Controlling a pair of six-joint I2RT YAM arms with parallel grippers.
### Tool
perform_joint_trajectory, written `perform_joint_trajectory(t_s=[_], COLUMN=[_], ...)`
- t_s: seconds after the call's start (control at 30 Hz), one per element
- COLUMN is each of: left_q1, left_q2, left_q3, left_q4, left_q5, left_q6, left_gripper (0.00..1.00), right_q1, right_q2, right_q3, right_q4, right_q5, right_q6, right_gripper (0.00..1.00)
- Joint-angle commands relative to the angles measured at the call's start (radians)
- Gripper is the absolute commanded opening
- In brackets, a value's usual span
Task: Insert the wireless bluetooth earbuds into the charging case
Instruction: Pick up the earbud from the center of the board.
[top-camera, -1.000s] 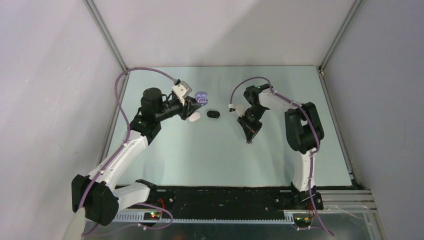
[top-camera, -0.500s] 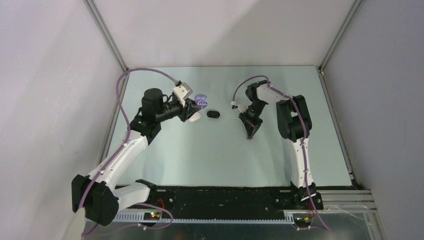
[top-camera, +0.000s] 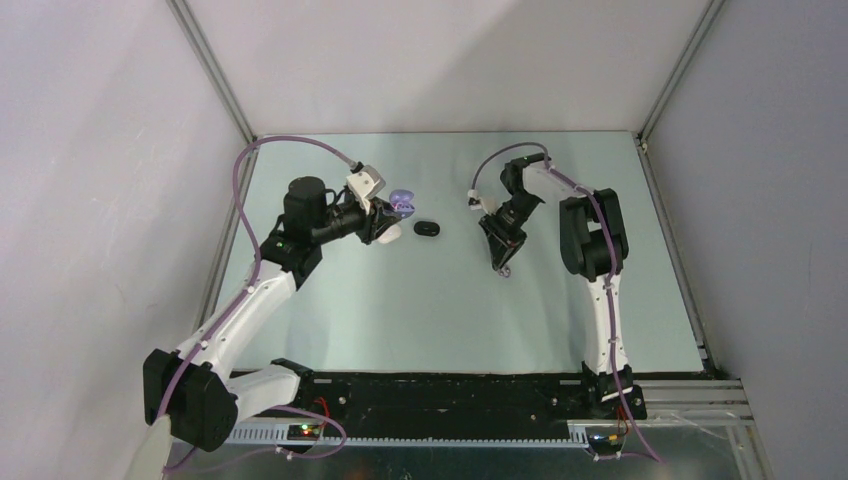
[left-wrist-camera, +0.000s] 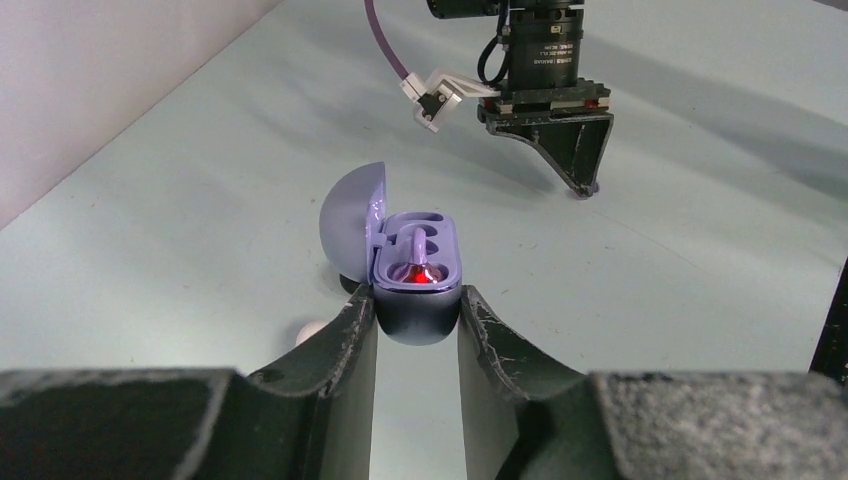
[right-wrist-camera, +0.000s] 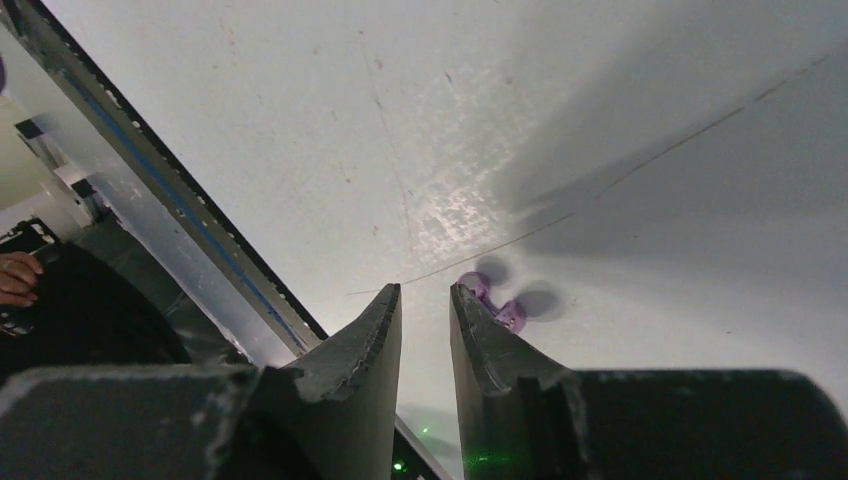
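My left gripper (left-wrist-camera: 417, 300) is shut on a lavender charging case (left-wrist-camera: 415, 250), held well above the table with its lid swung open to the left. One lavender earbud (left-wrist-camera: 417, 262) sits in it, and a red light glows at its near end. In the top view the case (top-camera: 403, 200) shows at the left gripper's (top-camera: 396, 210) tip. My right gripper (right-wrist-camera: 425, 290) points down at the table, jaws a little apart with nothing between them. A second lavender earbud (right-wrist-camera: 497, 304) lies on the table against the outside of its right finger, seen in the top view as the earbud (top-camera: 508, 272) beside the right gripper (top-camera: 500, 266).
A black oval case (top-camera: 427, 229) lies on the table between the two grippers. A white rounded item (top-camera: 391, 233) rests under the left gripper, also visible as the white item (left-wrist-camera: 307, 331) in the left wrist view. Grey walls close in the table (top-camera: 400, 320) on three sides.
The right gripper has swung its wrist, shifted slightly away, and parted its jaws; the lavender earbud now lies beside its tip. The left gripper keeps holding the case still.
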Motion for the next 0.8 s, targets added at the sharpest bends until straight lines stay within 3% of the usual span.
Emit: perform_joint_trajectory(t_s=[0.0,0.13,0.23,0.4,0.47,0.6,0.77], left_q1=[0.007,0.007,0.007,0.007,0.006,0.007,0.007], left_q2=[-0.005,-0.006,-0.012,-0.012,-0.011,-0.012,-0.015], left_q3=[0.043,0.043,0.036,0.036,0.037,0.039,0.040], left_q4=[0.033,0.039,0.038,0.042,0.040,0.031,0.026], left_q5=[0.001,0.001,0.001,0.001,0.000,-0.003,-0.005], left_q6=[0.013,0.014,0.015,0.016,0.015,0.017,0.020], left_gripper=[0.00,0.00,0.00,0.00,0.00,0.00,0.00], right_q1=[0.001,-0.002,-0.005,0.004,0.012,0.024,0.041], right_q2=[-0.095,-0.184,-0.327,-0.775,-0.884,-0.946,-0.906], right_q3=[0.030,-0.020,-0.163,-0.697,-0.857,-0.984,-0.999], right_q4=[-0.021,0.014,0.152,0.613,0.743,0.827,0.819], right_q5=[-0.076,-0.098,-0.091,-0.080,-0.054,-0.024,-0.008], right_q6=[0.036,0.010,-0.129,-0.617,-0.792,-0.991,-1.057], right_gripper=[0.29,0.29,0.29,0.27,0.27,0.27,0.25])
